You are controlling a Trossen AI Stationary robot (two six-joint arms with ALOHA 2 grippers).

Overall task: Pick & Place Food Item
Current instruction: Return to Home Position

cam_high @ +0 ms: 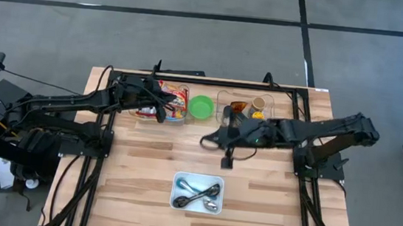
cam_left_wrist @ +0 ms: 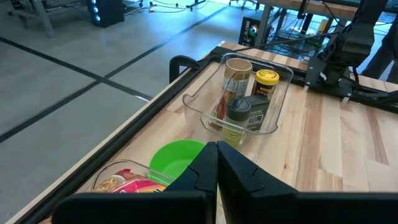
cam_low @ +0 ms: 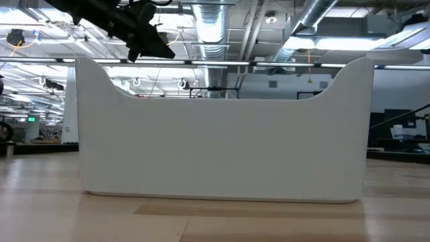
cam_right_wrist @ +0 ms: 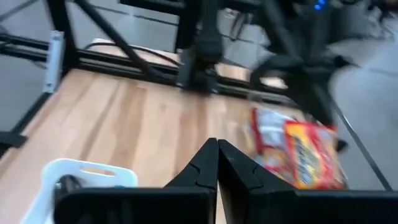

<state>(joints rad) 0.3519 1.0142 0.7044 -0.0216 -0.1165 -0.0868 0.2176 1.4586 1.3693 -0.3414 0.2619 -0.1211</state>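
Orange noodle pack (cam_right_wrist: 305,152) lies in the left transparent bin (cam_high: 175,119), just beneath your left claw (cam_left_wrist: 216,149), closed and empty; right claw (cam_right_wrist: 216,144) likewise closed. Sorting looks finished: next, draw both arms home

A wooden table (cam_high: 141,196) stands on grey floor (cam_high: 193,45); silver ducts (cam_low: 213,27) run overhead.

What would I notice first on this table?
Probably the bright green bowl at the back, between two clear bins: the left bin holds orange noodle packs, the right bin holds jars. Nearer the front, a white bin holds spoons. The left pincer hangs shut over the left bin, the right pincer shut over the table's middle.
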